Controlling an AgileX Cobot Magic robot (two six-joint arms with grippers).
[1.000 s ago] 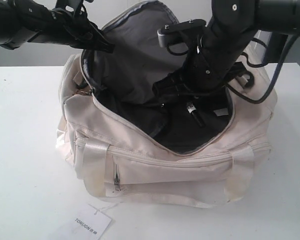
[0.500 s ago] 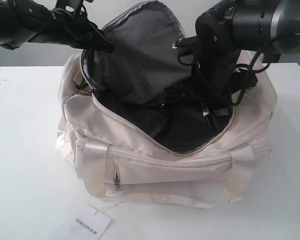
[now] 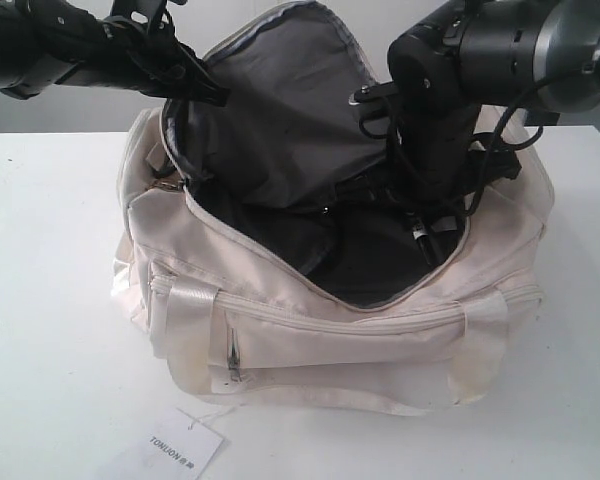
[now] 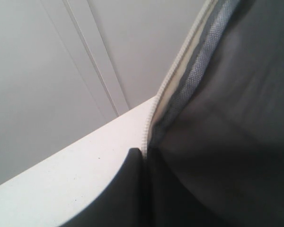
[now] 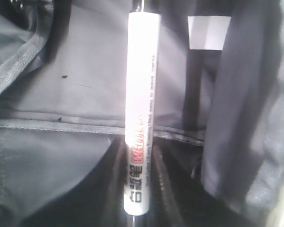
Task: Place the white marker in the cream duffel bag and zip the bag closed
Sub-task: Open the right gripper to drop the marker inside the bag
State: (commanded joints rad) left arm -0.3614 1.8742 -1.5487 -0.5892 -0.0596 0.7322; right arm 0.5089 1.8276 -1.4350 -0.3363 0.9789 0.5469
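Marker (image 5: pixel 141 118): inside the bag's mouth, not yet let go. The barrel sticks straight out of the right end effector (image 5: pixel 140 184), which looks clamped on the near end. Dark fingers flank it in the right wrist view, though the contact itself is murky. The far, dark tip points at the grey lining (image 5: pixel 80 71); can't tell if it touches. Prob. held lengthwise so it slips past the rim w/o snagging & drops flat on release.

Bag (image 3: pixel 330 335): sits mid-table, mouth wide open, zip not started. In the ext. view the right arm comes in from approx 1 o'clock of the mouth and reaches deep, I'd say so the marker lands well inside, not on the edge.

Left end effector (image 3: pixel 212 90): at approx 11 o'clock of the mouth, pinched shut on the back flap's zip edge (image 4: pixel 149 120), holding the flap upright. Likely reason: soft fabric would otherwise sag over the hole & block the other arm.

Table (image 3: pixel 50 300): white. A paper tag (image 3: pixel 180 445) lies at 7 o'clock of the bag, out of the way.

Step in hand, as I read it: release the marker, then pull the arm clear before any zipping.
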